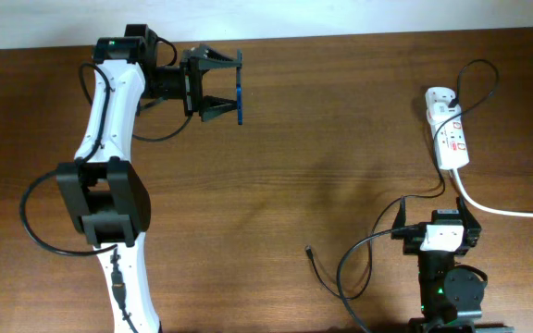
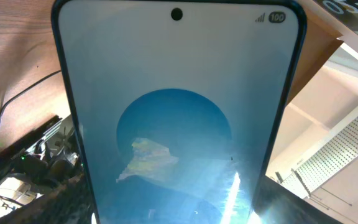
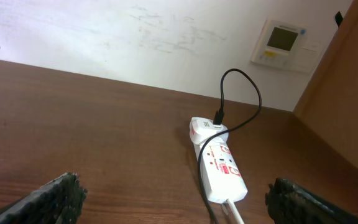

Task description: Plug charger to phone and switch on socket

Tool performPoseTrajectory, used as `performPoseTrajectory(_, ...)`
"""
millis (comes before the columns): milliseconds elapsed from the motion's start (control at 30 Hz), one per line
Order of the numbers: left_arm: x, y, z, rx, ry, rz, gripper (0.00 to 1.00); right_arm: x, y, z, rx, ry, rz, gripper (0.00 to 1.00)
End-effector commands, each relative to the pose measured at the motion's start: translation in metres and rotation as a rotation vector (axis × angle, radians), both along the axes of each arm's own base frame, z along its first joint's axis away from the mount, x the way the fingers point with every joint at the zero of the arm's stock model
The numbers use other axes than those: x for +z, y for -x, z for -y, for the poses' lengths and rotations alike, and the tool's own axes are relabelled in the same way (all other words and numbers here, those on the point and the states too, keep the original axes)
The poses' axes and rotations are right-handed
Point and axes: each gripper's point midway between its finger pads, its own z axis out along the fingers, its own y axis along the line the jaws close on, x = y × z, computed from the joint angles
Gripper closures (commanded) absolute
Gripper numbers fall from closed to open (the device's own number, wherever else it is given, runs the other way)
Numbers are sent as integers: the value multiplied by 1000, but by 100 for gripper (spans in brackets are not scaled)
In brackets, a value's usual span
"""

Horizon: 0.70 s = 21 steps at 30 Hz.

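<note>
My left gripper (image 1: 218,86) is shut on the phone (image 1: 240,95) near the back middle of the table and holds it on edge. In the left wrist view the phone's blue screen (image 2: 179,124) fills the frame and hides the fingertips. The white socket (image 1: 449,129) lies at the far right and also shows in the right wrist view (image 3: 219,165). The charger's black plug end (image 3: 219,116) sits in the socket. Its thin cable (image 1: 370,242) loops past my right arm, and the connector tip (image 1: 309,248) lies loose on the table. My right gripper (image 3: 179,196) is open and empty, well short of the socket.
The socket's thick white cord (image 1: 512,212) runs off the right edge of the table. My right gripper hovers at the front right by the cable loops. A wall panel (image 3: 281,42) hangs behind the table.
</note>
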Motion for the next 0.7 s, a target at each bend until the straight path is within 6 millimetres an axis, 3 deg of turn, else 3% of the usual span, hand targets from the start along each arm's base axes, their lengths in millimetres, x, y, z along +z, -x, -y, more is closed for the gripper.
performPoseTrajectory(0, 20, -1, -4, 6, 59, 28, 21, -3, 0, 3, -14, 4, -8, 2)
performPoseTrajectory(100, 20, -1, -4, 6, 59, 29, 20, -3, 0, 0, 0, 2, -8, 2)
performPoseTrajectory(167, 20, -1, -4, 6, 59, 30, 21, -2, 0, -51, 293, -110, -4, 2)
performPoseTrajectory(233, 20, -1, -4, 6, 59, 30, 21, 5, 11, -90, 525, -160, 8, 2)
performPoseTrajectory(300, 20, -1, -4, 6, 59, 30, 21, 19, 14, -96, 570, -150, 64, 2)
performPoseTrajectory(367, 20, -1, -4, 6, 59, 30, 21, 67, 20, -96, 589, -178, 251, 2)
performPoseTrajectory(400, 20, -1, -4, 6, 59, 30, 21, 103, 31, -95, 604, -180, 396, 2)
performPoseTrajectory(467, 20, -1, -4, 6, 59, 30, 21, 139, 44, -92, 597, -154, 504, 1)
performPoseTrajectory(533, 20, -1, -4, 6, 59, 29, 20, 174, 48, -81, 522, -166, 489, 2)
performPoseTrajectory(600, 20, -1, -4, 6, 59, 30, 20, 191, 44, -79, 497, -156, 405, 2)
performPoseTrajectory(667, 20, -1, -4, 6, 59, 29, 21, 201, 30, -80, 482, -161, 214, 2)
